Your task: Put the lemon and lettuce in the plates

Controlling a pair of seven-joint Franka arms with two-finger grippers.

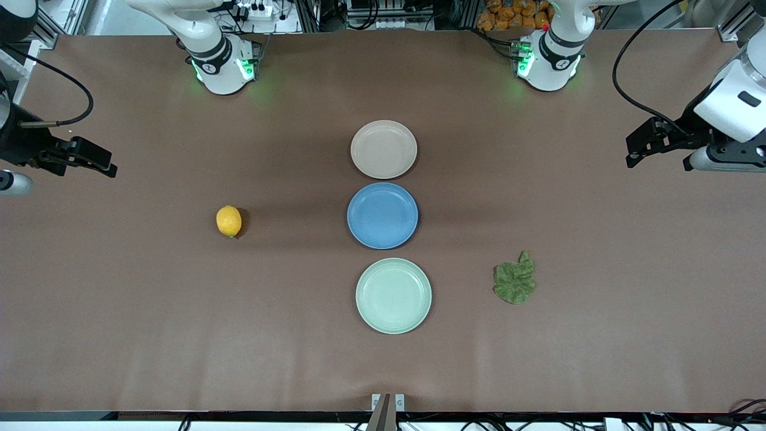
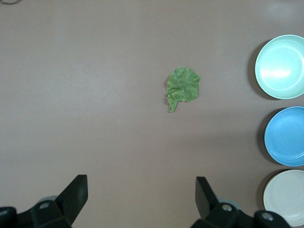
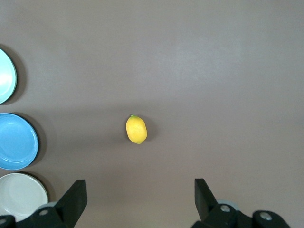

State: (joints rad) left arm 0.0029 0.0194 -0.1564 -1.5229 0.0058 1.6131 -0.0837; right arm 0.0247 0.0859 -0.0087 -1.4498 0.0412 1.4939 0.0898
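Both claws hang wide open and empty: left claw [image 2: 140, 197] over the counter [image 1: 598, 359] with the lettuce [image 1: 514, 280]; right claw [image 3: 137, 197] likewise, with the lemon [image 1: 228, 221].

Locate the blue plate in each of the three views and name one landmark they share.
Front view: the blue plate lies mid-table, between the beige plate and the mint plate.
Left wrist view: at the picture's edge, cropped.
Right wrist view: at the picture's edge, cropped.
Shared landmark: the row of three plates, blue in the middle.
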